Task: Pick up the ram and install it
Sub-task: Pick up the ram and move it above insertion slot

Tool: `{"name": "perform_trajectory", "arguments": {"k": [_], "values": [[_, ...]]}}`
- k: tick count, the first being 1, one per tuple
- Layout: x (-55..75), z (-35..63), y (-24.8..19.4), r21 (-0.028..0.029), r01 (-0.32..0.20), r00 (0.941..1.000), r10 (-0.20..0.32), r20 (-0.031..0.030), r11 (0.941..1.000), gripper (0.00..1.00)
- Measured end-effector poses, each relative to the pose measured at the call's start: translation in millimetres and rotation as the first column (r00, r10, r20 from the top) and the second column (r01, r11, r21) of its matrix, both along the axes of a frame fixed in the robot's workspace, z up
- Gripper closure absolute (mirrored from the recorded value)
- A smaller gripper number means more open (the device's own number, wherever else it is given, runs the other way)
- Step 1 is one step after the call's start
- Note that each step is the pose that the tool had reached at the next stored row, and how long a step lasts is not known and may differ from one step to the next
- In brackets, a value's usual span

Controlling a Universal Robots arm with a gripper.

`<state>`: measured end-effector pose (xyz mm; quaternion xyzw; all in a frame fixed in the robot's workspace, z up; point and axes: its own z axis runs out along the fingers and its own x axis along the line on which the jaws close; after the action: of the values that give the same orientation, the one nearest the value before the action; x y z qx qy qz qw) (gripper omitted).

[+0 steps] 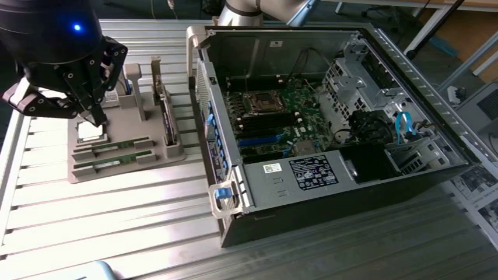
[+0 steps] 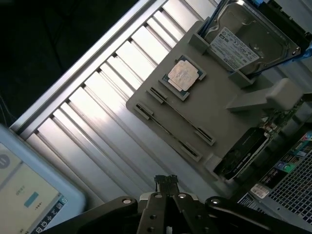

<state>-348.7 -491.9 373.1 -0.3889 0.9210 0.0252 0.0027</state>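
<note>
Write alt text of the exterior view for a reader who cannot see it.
The arm's shut tool hangs empty over a grey tray, near a square silver chip and two green memory sticks lying in its slots. An open computer case sits at the exterior view's right on a ribbed metal table.

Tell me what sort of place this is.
Probably a robotics lab bench for computer assembly: an open computer case, a tray holding ram sticks and a processor chip, on a metal table.
</note>
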Motion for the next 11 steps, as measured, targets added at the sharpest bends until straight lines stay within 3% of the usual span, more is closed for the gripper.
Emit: {"name": "perform_trajectory", "arguments": {"k": [11], "values": [[0.0, -0.5, 0.0, 0.0000, -0.068, 0.9977, 0.068, 0.0000, 0.9977, 0.89]]}}
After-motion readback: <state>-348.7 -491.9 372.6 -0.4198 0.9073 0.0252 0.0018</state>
